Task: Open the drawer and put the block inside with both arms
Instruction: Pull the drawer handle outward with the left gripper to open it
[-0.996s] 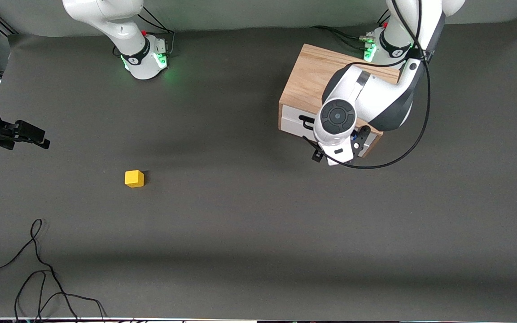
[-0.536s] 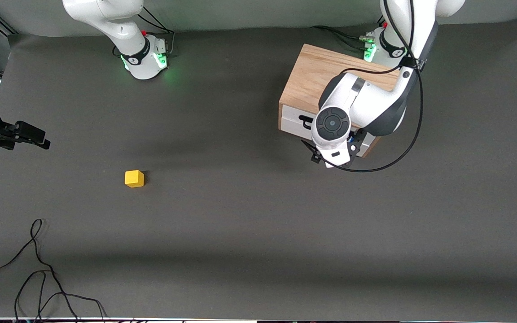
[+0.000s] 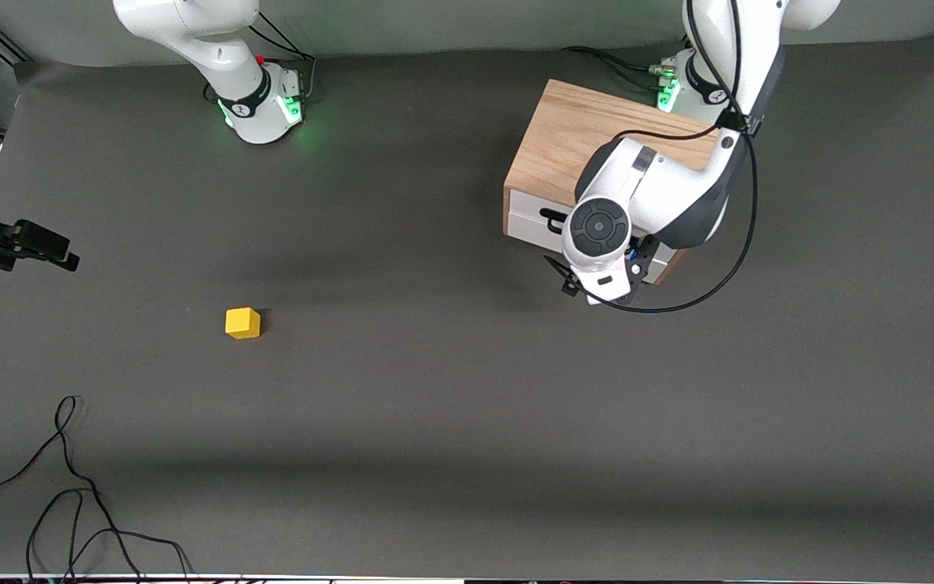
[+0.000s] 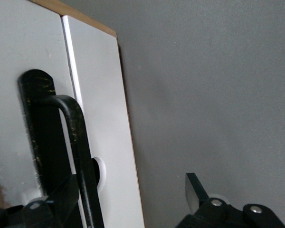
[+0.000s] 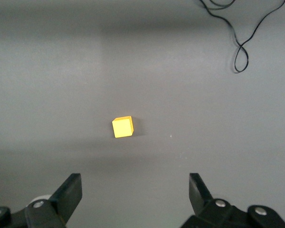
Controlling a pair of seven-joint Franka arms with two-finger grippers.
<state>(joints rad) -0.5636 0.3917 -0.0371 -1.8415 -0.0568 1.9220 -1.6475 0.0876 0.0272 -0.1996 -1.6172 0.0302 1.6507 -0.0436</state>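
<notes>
The yellow block [image 3: 242,323] lies alone on the dark mat, toward the right arm's end. In the right wrist view the block [image 5: 122,127] shows ahead of my right gripper [image 5: 134,190], which hangs open and empty above the mat. That right gripper [image 3: 62,253] is over the mat's edge at the right arm's end. The drawer [image 3: 529,217] looks shut in its oak box [image 3: 572,138]. My left gripper [image 4: 128,194] is open in front of the white panel [image 4: 104,118]. The black handle [image 4: 78,137] runs between its fingers, close to one finger [image 4: 61,192]. The left arm's hand [image 3: 601,276] hides most of the handle.
A loose black cable [image 3: 70,487] lies coiled on the mat near the front edge at the right arm's end, and this cable [image 5: 240,45] also shows in the right wrist view. The arms' green-lit bases [image 3: 264,105] stand along the back.
The left arm's hand has shifted slightly toward the right arm's end and settled closer in front of the drawer. The right gripper has drifted a little outward over the mat's edge. The block has not moved.
</notes>
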